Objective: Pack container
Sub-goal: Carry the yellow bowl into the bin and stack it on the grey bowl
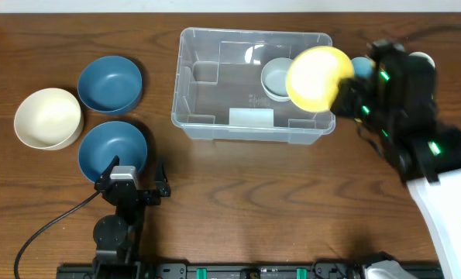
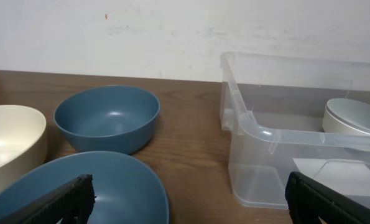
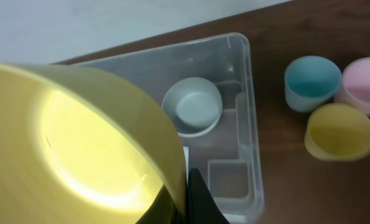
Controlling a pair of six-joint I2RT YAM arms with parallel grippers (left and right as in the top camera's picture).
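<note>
Two hands, two different states: the right hand is clamped on the rim of a round yellow plastic bowl, which hangs tilted on edge, while the left hand sits spread wide, holding nothing. Directly below the right hand stands the large clear rectangular plastic container on the wooden counter, with a pale grey bowl inside. I'd guess the container is light, slick and thin-walled, flexing if squeezed. Its rolled rim looks like the place to grip.
</note>
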